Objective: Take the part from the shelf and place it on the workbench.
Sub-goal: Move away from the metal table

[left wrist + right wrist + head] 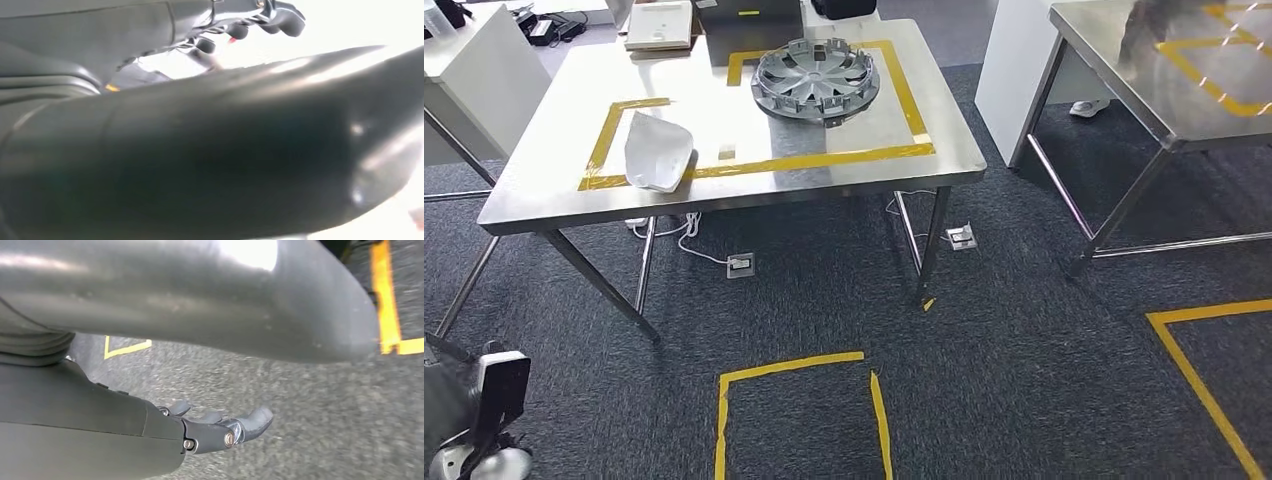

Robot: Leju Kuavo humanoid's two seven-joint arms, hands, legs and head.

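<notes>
A round grey wheel cover (815,79) lies inside the yellow-taped rectangle on the steel workbench (554,170). A white moulded part (657,150) lies on the tape line at the bench's front left. My left arm (469,420) hangs low at the bottom left, well short of the bench. The left hand (200,150) holds nothing, its dark fingers (239,31) stretched out apart from the thick thumb. My right hand (125,420) hangs over the carpet, its fingers (250,422) lightly bent with nothing in them.
A second steel table (1164,80) stands at the right, a white cabinet (469,70) at the far left. Yellow tape squares (799,400) mark the dark carpet before the bench. Floor sockets (740,264) and cables lie under the bench.
</notes>
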